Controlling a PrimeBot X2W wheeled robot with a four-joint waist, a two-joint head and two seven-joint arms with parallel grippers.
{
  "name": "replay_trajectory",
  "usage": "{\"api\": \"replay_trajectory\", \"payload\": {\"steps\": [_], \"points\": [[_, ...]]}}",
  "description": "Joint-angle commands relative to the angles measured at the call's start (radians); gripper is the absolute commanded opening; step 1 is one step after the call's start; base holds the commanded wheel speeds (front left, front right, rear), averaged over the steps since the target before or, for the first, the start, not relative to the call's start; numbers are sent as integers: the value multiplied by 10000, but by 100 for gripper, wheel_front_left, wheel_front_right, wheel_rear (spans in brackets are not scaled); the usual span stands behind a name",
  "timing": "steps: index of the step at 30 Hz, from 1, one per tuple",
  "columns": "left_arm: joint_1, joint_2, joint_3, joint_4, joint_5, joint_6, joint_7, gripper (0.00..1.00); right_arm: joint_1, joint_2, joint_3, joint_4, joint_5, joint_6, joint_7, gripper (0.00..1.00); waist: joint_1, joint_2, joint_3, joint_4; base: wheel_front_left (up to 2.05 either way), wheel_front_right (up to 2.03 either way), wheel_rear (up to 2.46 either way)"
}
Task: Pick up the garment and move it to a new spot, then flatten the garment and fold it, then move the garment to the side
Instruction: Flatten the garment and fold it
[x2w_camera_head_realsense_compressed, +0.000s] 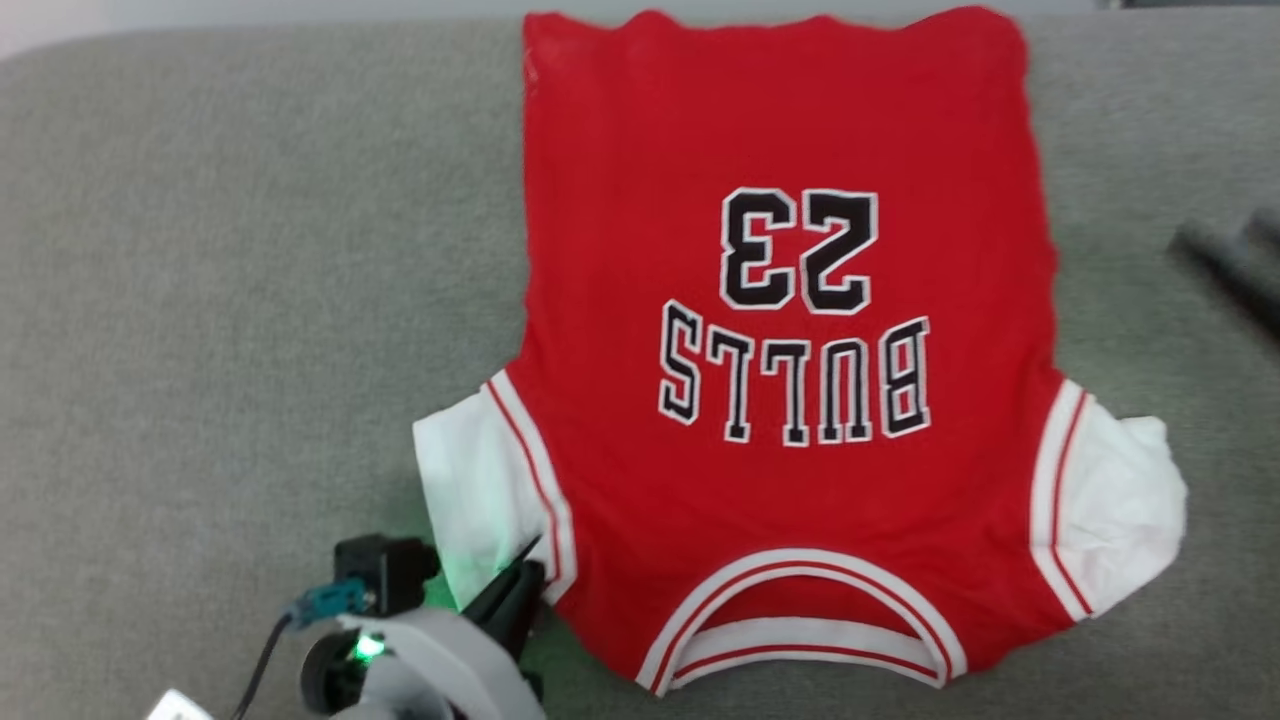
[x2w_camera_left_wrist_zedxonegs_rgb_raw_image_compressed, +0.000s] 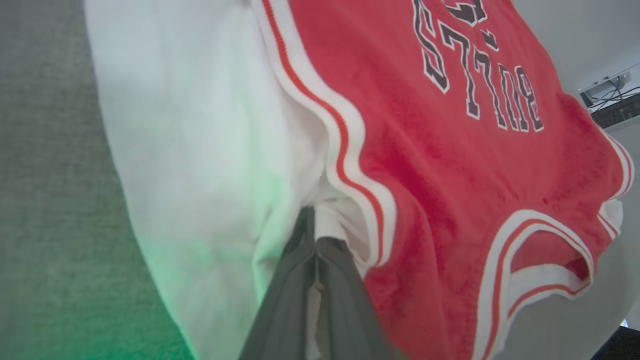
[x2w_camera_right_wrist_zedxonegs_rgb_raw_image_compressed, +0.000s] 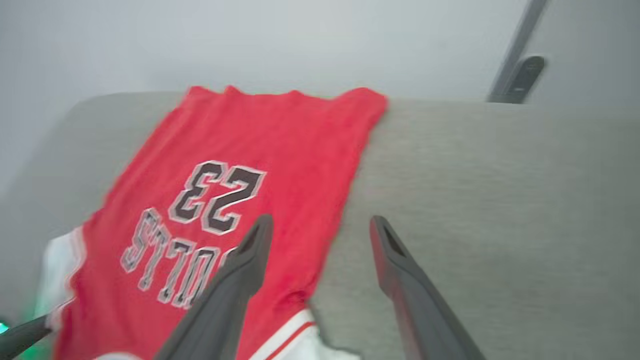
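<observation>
The garment (x2w_camera_head_realsense_compressed: 780, 330), a red jersey with white sleeves and a black "23", lies spread flat on the grey surface with its collar toward me. My left gripper (x2w_camera_head_realsense_compressed: 525, 572) is at the garment's near left corner, shut on the white sleeve by the striped trim. In the left wrist view the dark fingers (x2w_camera_left_wrist_zedxonegs_rgb_raw_image_compressed: 300, 280) pinch a fold of white cloth of the garment (x2w_camera_left_wrist_zedxonegs_rgb_raw_image_compressed: 450, 165). My right gripper (x2w_camera_head_realsense_compressed: 1225, 235) hovers off the garment's right side. It (x2w_camera_right_wrist_zedxonegs_rgb_raw_image_compressed: 320, 225) stands open with nothing between its fingers, above the garment's (x2w_camera_right_wrist_zedxonegs_rgb_raw_image_compressed: 260, 150) right edge.
The grey padded surface (x2w_camera_head_realsense_compressed: 220, 300) stretches wide to the left of the garment, with a narrower strip on the right. Its far edge runs along the top of the head view, under the garment's hem. A pale wall (x2w_camera_right_wrist_zedxonegs_rgb_raw_image_compressed: 300, 40) rises beyond it.
</observation>
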Motion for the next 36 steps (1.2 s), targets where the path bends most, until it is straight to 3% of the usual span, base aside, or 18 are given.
{"api": "replay_trajectory", "payload": {"steps": [1,4,8,14,22,31,32,34,36], "points": [[-206,-223,-61,144,40,-77,160,0,-651,90,27,498,-662,-12,-154,100,0,0,612,559,0,0,0],[-477,-446,-109,174,93,-219,219,0,-2462,442,572,2314,-2320,-12,-619,100,0,0,1117,940,0,0,0],[-849,-719,-252,252,289,-349,312,0,-4982,928,635,5070,-3640,-12,-1216,100,0,0,1715,1556,0,0,0],[-1166,-1133,-543,379,521,-567,429,0,-7548,901,619,8352,-5120,-12,-1115,100,0,0,2310,2389,0,0,0],[-1080,-1265,-752,747,524,-710,446,0,-9184,980,246,11066,-6277,-12,-573,100,0,0,2690,2766,0,0,0],[-1255,-1239,-644,849,514,-748,466,0,-9453,1309,-47,12890,-7246,-12,162,100,0,0,2897,2657,0,0,0],[-1279,-1237,-633,839,512,-754,467,0,-9487,1362,-60,12958,-7291,-12,172,79,0,0,2904,2642,0,0,0],[-1333,-1234,-637,825,524,-772,505,0,-9548,1445,12,13038,-7357,-10,118,0,0,0,2906,2615,0,0,0],[-1384,-1275,-646,827,533,-766,538,0,-9582,1406,64,13093,-7439,-10,24,0,0,0,2894,2592,0,0,0]]}}
